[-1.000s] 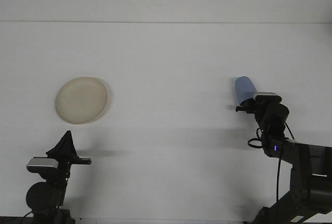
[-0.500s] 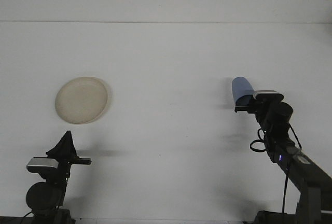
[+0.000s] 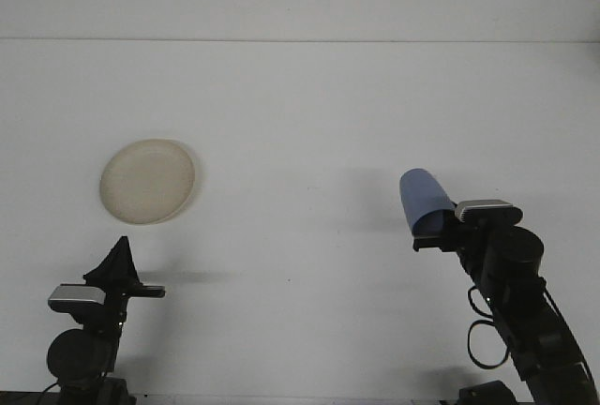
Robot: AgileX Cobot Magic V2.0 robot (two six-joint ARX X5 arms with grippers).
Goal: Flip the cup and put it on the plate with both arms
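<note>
1. Blue tapered cup (image 3: 421, 202), smooth, lower right of frame, tilted, above white counter (image 3: 309, 124).
2. Right pincer (image 3: 433, 233) clamped on cup.
3. Round cream plate (image 3: 148, 181), left.
4. Left pincer (image 3: 117, 261) closed, empty, lower left.

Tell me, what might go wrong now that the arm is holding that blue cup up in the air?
The blue plastic cup hangs tilted in the right gripper, pinched near its rim only, so it might slip. The round beige plate lies far across the white table, near the left gripper, so a handover or long carry could fumble it.
</note>
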